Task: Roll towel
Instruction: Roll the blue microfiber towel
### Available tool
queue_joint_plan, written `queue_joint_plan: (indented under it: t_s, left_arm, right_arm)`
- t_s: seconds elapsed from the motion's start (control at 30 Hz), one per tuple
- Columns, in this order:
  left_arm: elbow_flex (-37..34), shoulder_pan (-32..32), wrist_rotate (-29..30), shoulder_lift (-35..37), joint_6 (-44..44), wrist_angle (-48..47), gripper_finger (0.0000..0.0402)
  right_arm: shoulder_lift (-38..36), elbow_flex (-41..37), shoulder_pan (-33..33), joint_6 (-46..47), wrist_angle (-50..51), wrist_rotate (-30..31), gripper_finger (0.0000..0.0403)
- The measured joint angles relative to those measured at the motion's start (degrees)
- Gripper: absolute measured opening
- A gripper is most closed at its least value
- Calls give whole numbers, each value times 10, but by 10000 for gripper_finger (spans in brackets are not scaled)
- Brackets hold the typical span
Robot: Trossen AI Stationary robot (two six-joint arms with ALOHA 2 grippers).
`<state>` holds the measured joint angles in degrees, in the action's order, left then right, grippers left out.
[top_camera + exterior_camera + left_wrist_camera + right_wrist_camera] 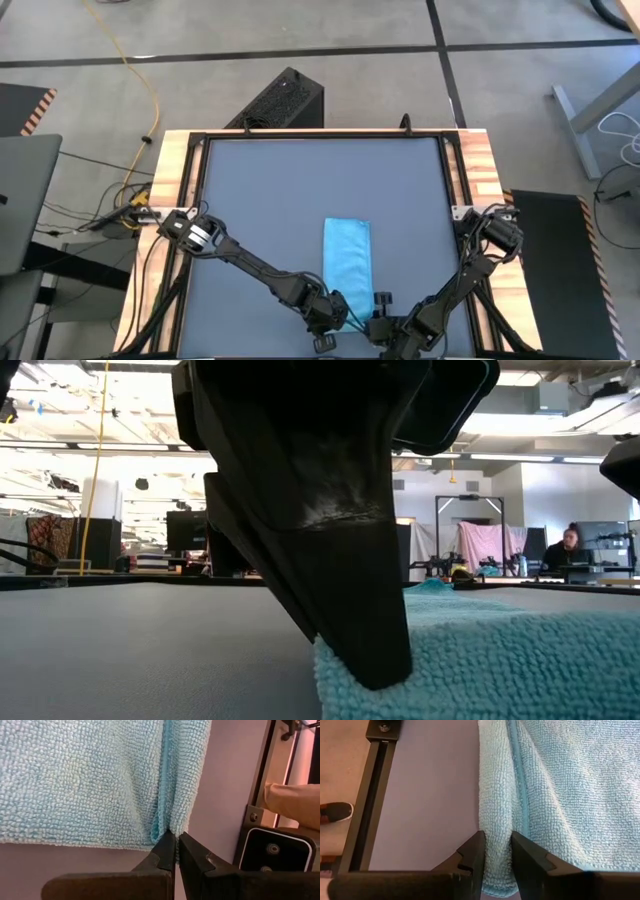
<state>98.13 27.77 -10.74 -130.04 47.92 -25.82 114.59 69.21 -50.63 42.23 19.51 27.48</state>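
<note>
The sky-blue towel lies flat on the dark grey tabletop as a narrow strip running from near to far. My left gripper is at the towel's near left corner, shut on it. My right gripper is at the near right corner, its fingers closed on the cloth between them. In the high view both grippers meet at the towel's near end. The low view shows one dark finger planted on the corner. My left gripper pinches the towel's near left corner between its two fingers, where the hemmed near edge puckers into a small fold. The fingers slant down from the table's left. The rest of the towel lies flat on the table. My right gripper has the hemmed strip along the towel's near edge, at the right corner, between its two fingers. The fingers slant down from the table's right and lie along that strip. The cloth fills the gap between them, and the towel stays flat on the table.
The table's black frame rail and wooden border run close behind the grippers at the near edge. A person's shoe shows on the floor beyond it. Bare tabletop stretches far and to both sides of the towel.
</note>
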Motion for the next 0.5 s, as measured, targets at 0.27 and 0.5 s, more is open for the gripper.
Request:
queue_joint_plan:
  t_s: [0.27,0.5]
  left_arm:
    - [0,2,2,0,-22,5,0]
    - [0,4,-10,0,-70,29,0]
  right_arm:
    - [0,0,0,38,10,-4,116]
    - [0,0,0,39,15,-5,116]
